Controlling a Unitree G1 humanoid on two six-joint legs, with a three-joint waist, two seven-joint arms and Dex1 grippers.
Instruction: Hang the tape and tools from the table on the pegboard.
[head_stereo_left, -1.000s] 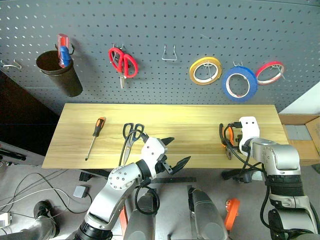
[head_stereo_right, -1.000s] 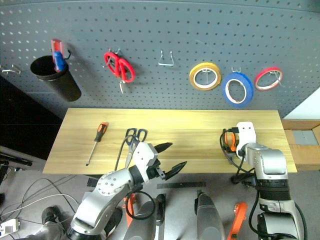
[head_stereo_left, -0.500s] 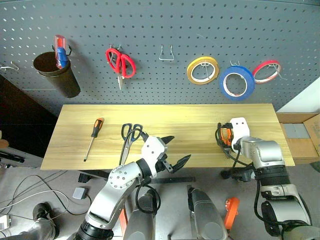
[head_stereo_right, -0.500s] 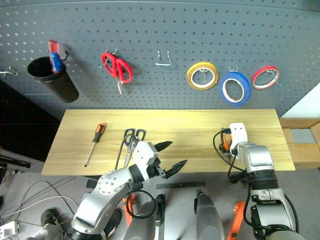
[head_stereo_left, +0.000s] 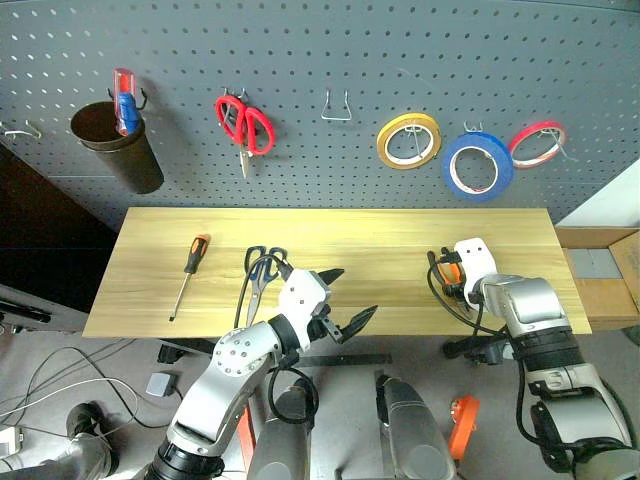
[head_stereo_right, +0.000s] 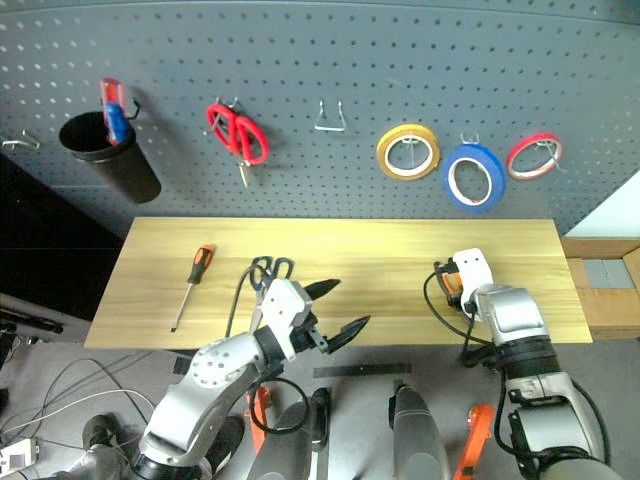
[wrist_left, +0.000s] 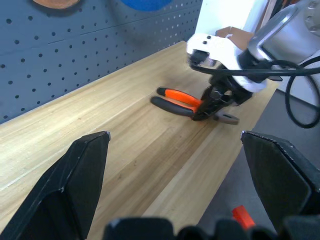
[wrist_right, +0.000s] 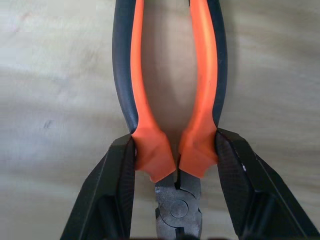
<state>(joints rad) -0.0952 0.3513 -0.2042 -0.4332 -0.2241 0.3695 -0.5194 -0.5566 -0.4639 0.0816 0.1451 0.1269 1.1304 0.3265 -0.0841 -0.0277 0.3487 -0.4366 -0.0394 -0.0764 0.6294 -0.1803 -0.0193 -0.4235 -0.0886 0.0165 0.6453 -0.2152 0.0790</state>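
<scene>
My right tool (wrist_right: 175, 165) is clenched on the orange-and-black-handled pliers (wrist_right: 172, 100), low on the handles beside the pivot, while they lie flat on the right end of the light wooden surface (head_stereo_left: 380, 250). Gripped that close to the joint, I reckon they could swivel or slip when lifted. The left tool (head_stereo_left: 340, 300) hangs released. Count: one pliers, one blue-handled scissors (head_stereo_left: 262, 270), one slim orange-and-black screwdriver (head_stereo_left: 190, 272) on the surface; one blue tape ring (head_stereo_left: 478, 166) hangs on the dark grey pegboard (head_stereo_left: 330, 40).
</scene>
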